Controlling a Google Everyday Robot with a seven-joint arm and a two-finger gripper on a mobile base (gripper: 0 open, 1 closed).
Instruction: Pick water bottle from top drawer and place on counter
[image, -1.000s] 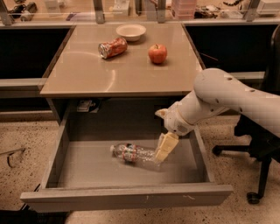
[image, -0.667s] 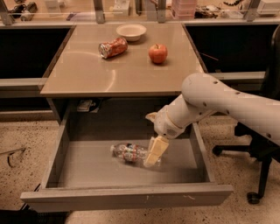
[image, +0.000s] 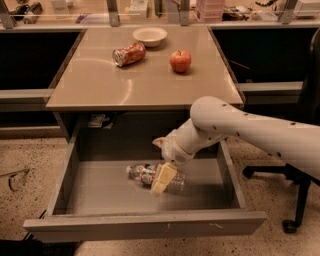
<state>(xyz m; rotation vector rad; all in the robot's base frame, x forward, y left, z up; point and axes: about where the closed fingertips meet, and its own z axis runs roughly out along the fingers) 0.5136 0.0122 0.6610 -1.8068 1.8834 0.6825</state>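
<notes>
The water bottle (image: 140, 172) lies on its side in the middle of the open top drawer (image: 100, 192), clear and crinkled with a red-blue label. My gripper (image: 163, 179) is down inside the drawer, right over the middle of the bottle and covering part of it. The white arm (image: 235, 125) reaches in from the right. The tan counter (image: 140, 85) is directly above and behind the drawer.
On the counter lie a red-orange soda can (image: 129, 53), a red apple (image: 180, 61) and a white bowl (image: 150, 36). An office chair base (image: 297, 200) stands on the floor at the right. The drawer's front panel (image: 150, 225) juts toward me.
My arm has swung left and the gripper has moved from the bottle's right end to over its middle. The bottle has not moved.
</notes>
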